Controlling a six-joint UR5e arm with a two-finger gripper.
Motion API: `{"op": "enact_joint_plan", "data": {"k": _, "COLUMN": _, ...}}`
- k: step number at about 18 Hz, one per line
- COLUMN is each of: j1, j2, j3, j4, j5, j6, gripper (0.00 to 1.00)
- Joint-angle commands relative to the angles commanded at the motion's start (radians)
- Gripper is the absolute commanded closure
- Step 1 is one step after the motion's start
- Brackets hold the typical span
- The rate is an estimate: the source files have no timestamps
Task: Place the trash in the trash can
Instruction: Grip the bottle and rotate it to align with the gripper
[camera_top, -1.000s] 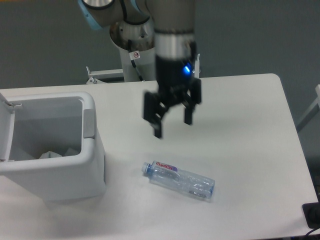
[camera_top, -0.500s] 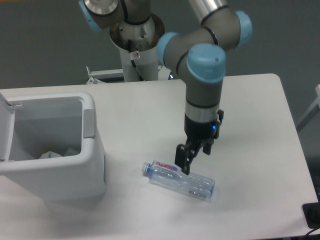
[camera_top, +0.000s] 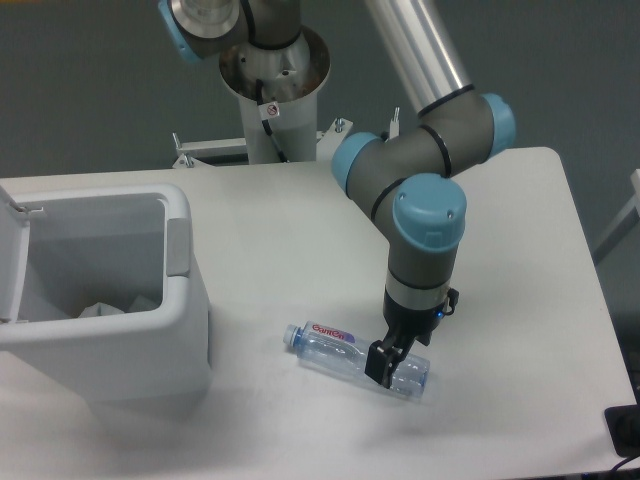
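Crushed clear plastic bottle with blue cap (camera_top: 356, 360) lies on white table (camera_top: 500, 250), right of open white boxy bin (camera_top: 120, 310); crumpled white napkin (camera_top: 100, 309) already inside. Black two-finger gripper (camera_top: 390, 368) coming down above bottle's base end; jaw opening, contact: cannot tell. Risk: off-centre grip, slick crushed plastic pivots or slips out.

Gripper (camera_top: 385, 365) now coming down above the bottle (camera_top: 340, 351).

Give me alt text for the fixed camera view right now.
The robot's hand is above a crushed clear bottle lying on the white table, near its base end. Left of it, the open white trash can already holds crumpled white paper.
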Motion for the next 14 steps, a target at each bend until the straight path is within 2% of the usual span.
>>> {"op": "enact_joint_plan", "data": {"k": 3, "j1": -0.005, "j2": -0.055, "j3": 0.018, "j4": 0.006, "j5": 0.04, "j6": -0.058, "gripper": 0.0}}
{"op": "enact_joint_plan", "data": {"k": 8, "j1": -0.005, "j2": -0.062, "j3": 0.017, "j4": 0.009, "j5": 0.043, "j6": -0.069, "gripper": 0.0}}
{"op": "enact_joint_plan", "data": {"k": 14, "j1": -0.017, "j2": -0.098, "j3": 0.04, "j4": 0.009, "j5": 0.043, "j6": -0.089, "gripper": 0.0}}
